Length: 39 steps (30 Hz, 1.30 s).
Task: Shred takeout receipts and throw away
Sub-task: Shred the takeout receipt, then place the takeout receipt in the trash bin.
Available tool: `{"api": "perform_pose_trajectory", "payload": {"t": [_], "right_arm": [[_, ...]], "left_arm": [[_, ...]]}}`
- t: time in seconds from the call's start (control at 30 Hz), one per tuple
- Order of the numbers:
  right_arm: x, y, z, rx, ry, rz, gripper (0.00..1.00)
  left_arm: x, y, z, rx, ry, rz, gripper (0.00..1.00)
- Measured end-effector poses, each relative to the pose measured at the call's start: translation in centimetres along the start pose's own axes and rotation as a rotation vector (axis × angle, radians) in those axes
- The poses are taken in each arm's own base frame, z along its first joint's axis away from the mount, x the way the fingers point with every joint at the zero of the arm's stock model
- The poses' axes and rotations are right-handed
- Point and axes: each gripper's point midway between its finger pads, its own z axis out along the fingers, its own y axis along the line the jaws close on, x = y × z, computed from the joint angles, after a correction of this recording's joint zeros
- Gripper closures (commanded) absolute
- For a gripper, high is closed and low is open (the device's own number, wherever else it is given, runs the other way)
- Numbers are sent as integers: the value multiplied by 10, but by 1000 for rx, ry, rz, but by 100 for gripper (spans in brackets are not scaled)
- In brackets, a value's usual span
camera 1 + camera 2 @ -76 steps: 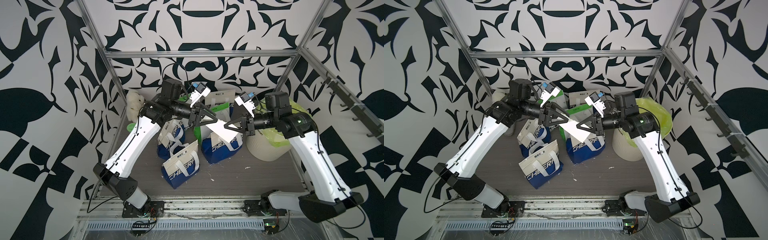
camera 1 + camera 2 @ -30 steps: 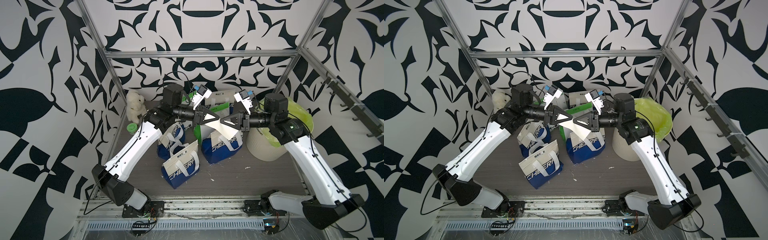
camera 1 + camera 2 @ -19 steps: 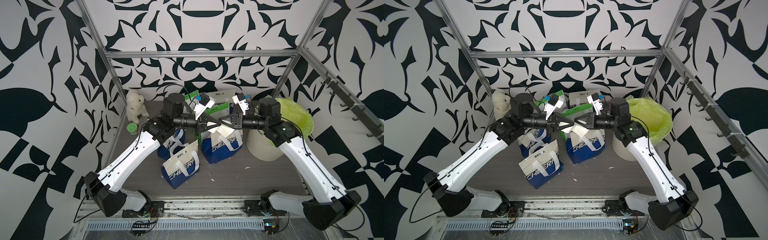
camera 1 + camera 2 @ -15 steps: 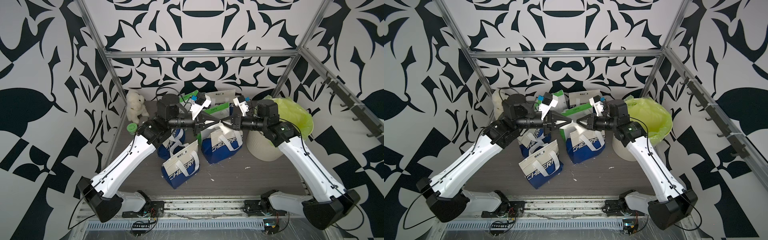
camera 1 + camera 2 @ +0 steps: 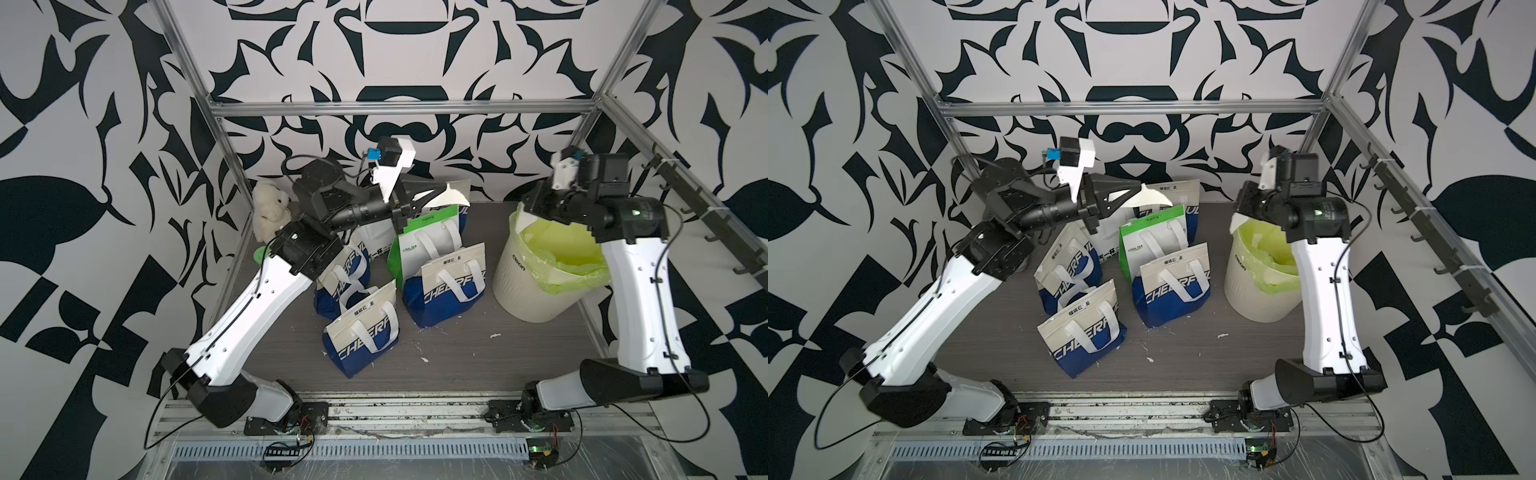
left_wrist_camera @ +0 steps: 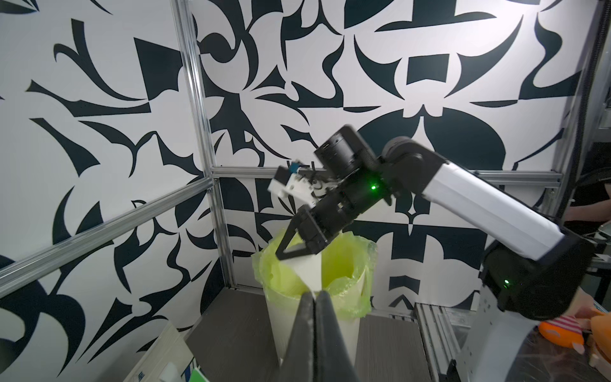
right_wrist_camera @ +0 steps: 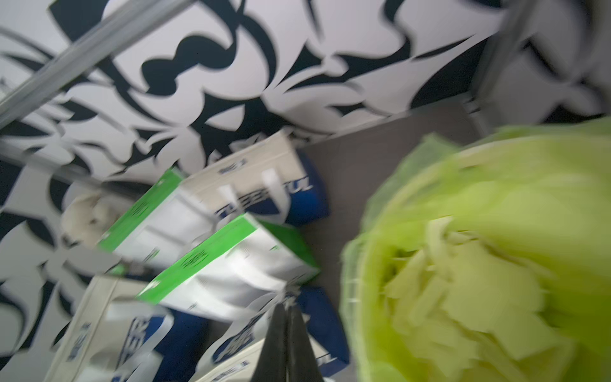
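As one receipt piece [image 5: 453,196] is clamped in the left gripper [image 5: 435,194], a second piece [image 6: 309,274] is clamped in the right gripper [image 6: 283,254]. The latter is held above the bin [image 5: 519,282] at three o'clock.

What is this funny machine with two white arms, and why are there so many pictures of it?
It is a robot: a left arm and a right arm fixed to the front of a table. Two pictures look down from above and show nearly the same scene. The other two come from small cameras on the arms' wrists; the right one is blurry. On the table stand blue-and-white bags, a green-and-white bag, a plush toy and a pale bin with a green liner. Tiny paper scraps lie about. The left fingers, black and pinched shut, hold a torn paper piece above the bags. The right fingers, shut too, hold a second paper piece over the bin, probably ready to drop it.
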Motion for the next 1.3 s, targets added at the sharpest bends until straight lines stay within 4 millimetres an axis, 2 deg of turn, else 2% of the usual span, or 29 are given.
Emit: {"api": "perform_pose_trajectory", "payload": {"t": [0.1,0.13,0.17,0.2,0.23,0.27,0.33,0.4,0.53,0.7,0.77,0.87,0.93,1.07,1.1,1.13,1.2,1.23,1.3], "right_arm": [[-7,-37,-24,179,-64,-51,100],[-5,-46,-27,222,-69,-68,96],[-2,-52,-29,255,-66,-81,80],[2,-59,-28,284,-55,-86,53],[7,-66,-25,304,-32,-93,40],[12,-70,-22,316,-11,-89,33],[21,-81,-12,340,48,-80,25],[28,-90,-5,362,93,-55,0],[38,-106,-5,399,153,6,0],[28,-96,-32,359,82,20,1],[22,-85,-53,321,11,14,2],[15,-67,-98,257,-149,4,4],[12,-56,-131,223,-253,1,5],[13,-40,-181,169,-393,2,5],[14,-37,-189,157,-412,6,5],[16,-36,-191,148,-417,9,5],[19,-34,-188,131,-404,24,5],[20,-34,-183,125,-390,30,5],[23,-35,-171,115,-352,47,4]], "left_arm": [[21,13,33,18,25,-42,100],[30,15,44,28,37,-59,100],[38,16,53,38,48,-73,100],[46,17,65,50,57,-88,100],[55,17,75,62,67,-101,100],[62,17,84,72,75,-112,100],[74,15,103,91,85,-134,100],[83,12,118,109,89,-147,100],[96,6,144,138,88,-165,100],[112,6,177,131,68,-180,100],[119,12,192,106,53,-181,100],[133,22,213,47,30,-176,100],[148,27,224,13,30,-175,100],[191,25,241,-24,83,-171,98],[204,21,245,-28,105,-167,76],[212,17,248,-28,119,-160,59],[225,7,254,-30,138,-142,37],[228,2,257,-27,143,-131,30],[231,-5,260,-27,148,-112,22]]}}
